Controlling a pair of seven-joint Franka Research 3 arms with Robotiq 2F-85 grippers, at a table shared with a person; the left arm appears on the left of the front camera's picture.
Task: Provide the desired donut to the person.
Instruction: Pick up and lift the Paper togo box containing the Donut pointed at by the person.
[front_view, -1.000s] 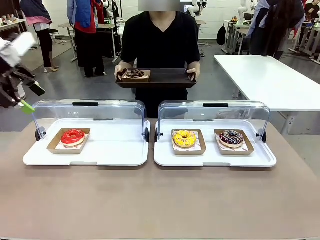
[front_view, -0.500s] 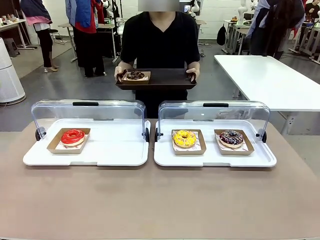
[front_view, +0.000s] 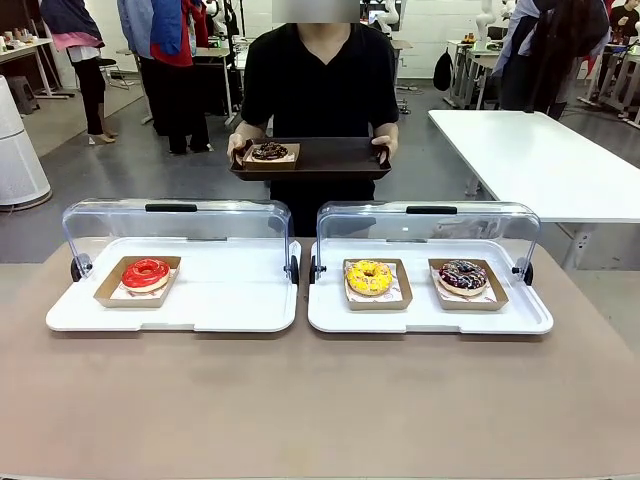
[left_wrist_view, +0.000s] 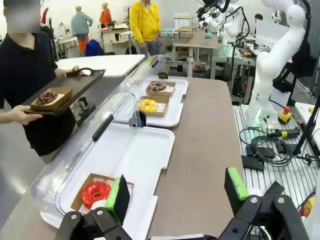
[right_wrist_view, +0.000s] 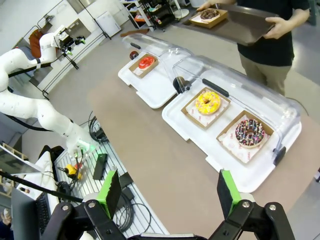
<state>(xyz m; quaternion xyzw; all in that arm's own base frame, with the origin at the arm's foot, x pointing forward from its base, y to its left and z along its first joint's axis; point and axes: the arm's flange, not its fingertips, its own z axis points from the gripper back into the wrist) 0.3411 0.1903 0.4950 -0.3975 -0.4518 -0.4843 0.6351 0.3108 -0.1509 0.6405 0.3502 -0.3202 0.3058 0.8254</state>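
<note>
The person (front_view: 320, 80) stands at the far side holding a dark tray (front_view: 340, 160) with a chocolate donut (front_view: 270, 150) in a cardboard tray at its left end. On the table lie a red donut (front_view: 146, 272), a yellow donut (front_view: 369, 277) and a sprinkled chocolate donut (front_view: 462, 275), each in a cardboard tray. Nothing marks one of them as the desired donut. My left gripper (left_wrist_view: 177, 192) hangs open above the table's left end, well away from the red donut (left_wrist_view: 96, 194). My right gripper (right_wrist_view: 168, 192) is open high above the table's right side, with the yellow donut (right_wrist_view: 208, 102) far below.
The red donut's white tray (front_view: 230, 300) and the white tray (front_view: 420, 318) under the other two sit side by side, each with a clear lid (front_view: 170, 225) raised at the back. The near half of the brown table (front_view: 320, 400) is bare. A white table (front_view: 540, 150) stands back right.
My left gripper, seen at the left edge of the front view a second ago, has moved out of that picture. The person and the tray have barely moved.
</note>
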